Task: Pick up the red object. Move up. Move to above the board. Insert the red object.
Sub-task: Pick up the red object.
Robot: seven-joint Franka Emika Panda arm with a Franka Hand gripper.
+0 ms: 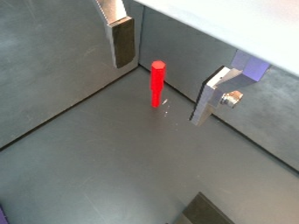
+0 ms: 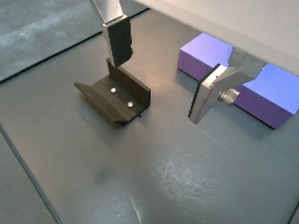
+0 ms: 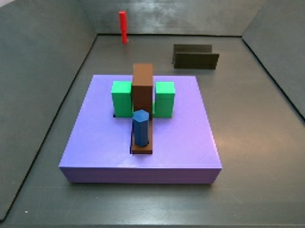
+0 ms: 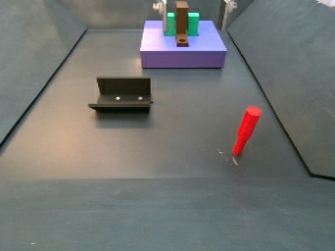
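Red object (image 4: 246,132): standing upright on the dark grey floor (image 4: 105,147), all on its own, not touching anything. Off near one side wall in a side view, well apart from the fixture (image 4: 123,94), and tucked up near a far corner in a side view (image 3: 123,27). Nothing gripping it.

Gripper (image 1: 160,93) up above the floor, fingers (image 1: 121,42) spread wide, nothing pinched. In a wrist view, red object seen down in the gap between the two plates, clear of both pads.

Same wide-open gripper (image 2: 158,90) in a wrist view, this time with the fixture (image 2: 114,96) on the floor near one finger (image 2: 119,42) and the purple platform (image 2: 205,57) right behind the other. Gripper fingers just in sight at the top edge of one of the side views.

Board (image 3: 143,98) lying along the middle of the purple platform (image 3: 179,147), taller brown part sandwiched between two green blocks (image 3: 121,98), blue peg (image 3: 141,127) standing upright at the near end of the strip. Fixture (image 3: 195,58) on the floor beyond the platform, well apart from the red object.
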